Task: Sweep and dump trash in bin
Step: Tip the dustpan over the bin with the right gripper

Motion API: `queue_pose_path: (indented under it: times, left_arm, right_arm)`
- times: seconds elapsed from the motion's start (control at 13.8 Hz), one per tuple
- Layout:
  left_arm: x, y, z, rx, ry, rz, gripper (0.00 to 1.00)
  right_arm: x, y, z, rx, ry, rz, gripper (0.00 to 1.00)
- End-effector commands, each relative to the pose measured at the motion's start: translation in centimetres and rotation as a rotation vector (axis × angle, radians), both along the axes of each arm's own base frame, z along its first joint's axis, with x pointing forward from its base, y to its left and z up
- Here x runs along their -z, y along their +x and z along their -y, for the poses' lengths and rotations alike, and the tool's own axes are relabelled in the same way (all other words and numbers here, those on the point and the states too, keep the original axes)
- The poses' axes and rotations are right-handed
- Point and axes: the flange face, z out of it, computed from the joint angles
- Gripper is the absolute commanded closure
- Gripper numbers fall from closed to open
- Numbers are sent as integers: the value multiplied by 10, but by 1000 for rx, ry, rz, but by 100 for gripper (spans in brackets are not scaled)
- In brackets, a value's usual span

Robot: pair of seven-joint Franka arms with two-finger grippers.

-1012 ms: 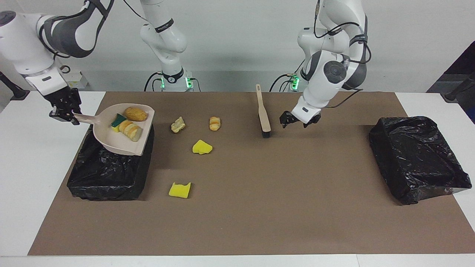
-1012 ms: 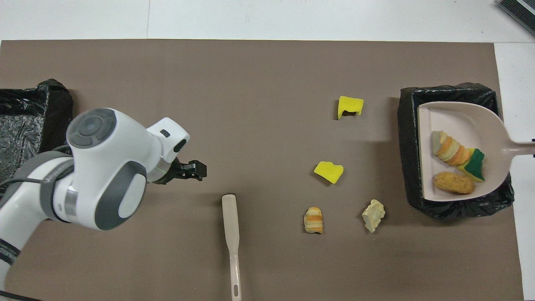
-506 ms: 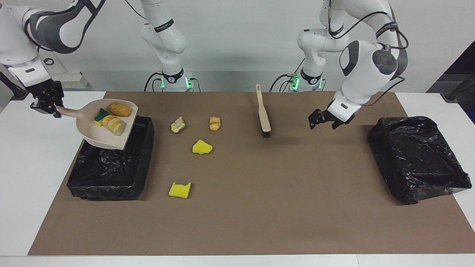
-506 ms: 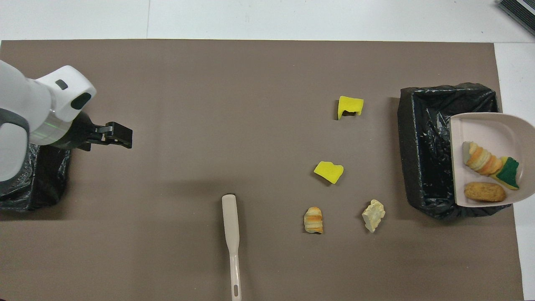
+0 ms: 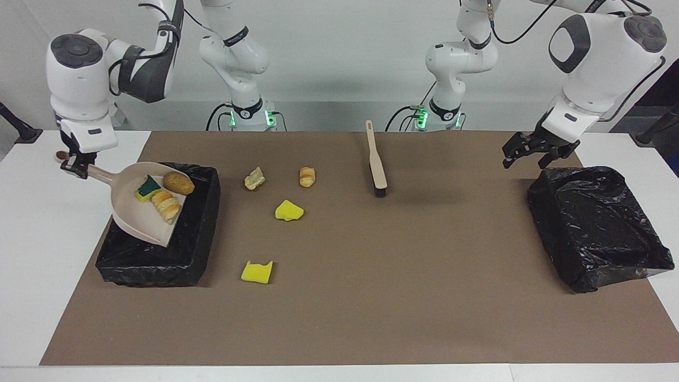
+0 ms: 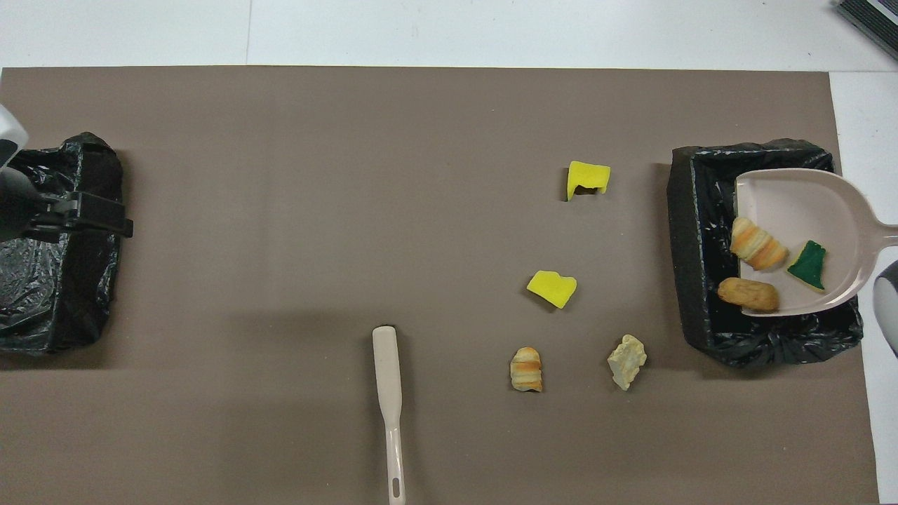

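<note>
My right gripper (image 5: 74, 165) is shut on the handle of the beige dustpan (image 5: 139, 209), which tilts down over the black-lined bin (image 5: 159, 254) at the right arm's end. Three scraps of trash lie near the dustpan's (image 6: 800, 203) lip: a green-backed sponge (image 6: 808, 264), a striped bread chunk (image 6: 756, 243) and a brown chunk (image 6: 748, 294). Several more lie on the mat: two yellow sponge pieces (image 5: 288, 210) (image 5: 257, 271), a striped chunk (image 5: 307, 176) and a pale chunk (image 5: 254, 178). My left gripper (image 5: 536, 151) hangs open and empty over the rim of the other bin (image 5: 599, 228).
The beige brush (image 5: 375, 159) with black bristles lies on the brown mat (image 5: 403, 297), handle toward the robots, between the loose scraps and the left arm's bin (image 6: 56, 294). White table shows around the mat.
My right arm tipped the dustpan over the bin, and the scraps slid toward its lip. My left gripper moved from beside the brush to the other bin.
</note>
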Motion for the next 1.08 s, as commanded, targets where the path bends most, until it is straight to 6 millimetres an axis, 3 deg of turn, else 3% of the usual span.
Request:
queue_pose_path:
  times: [0.0, 0.22, 0.43, 0.65, 0.79, 1.01]
  left_arm:
    - [-24, -6, -3, 6, 17, -11, 0]
    - [-22, -9, -3, 40, 19, 2, 0]
    - [-22, -9, -1, 50, 40, 3, 0]
    - [-21, -13, 1, 54, 53, -8, 0]
    - [-21, -14, -4, 48, 53, -12, 0]
    - [-21, -14, 3, 61, 55, -13, 0]
  right_arm:
    - [0, 3, -9, -24, -119, 2, 100]
    - [-4, 4, -26, -6, -233, -18, 100]
    - [-15, 5, -29, -25, -325, -29, 100]
    - [-25, 8, -52, -40, -433, -32, 100]
    - [-34, 9, -65, -23, -467, -16, 100]
    - [-44, 11, -70, -29, -477, 4, 100]
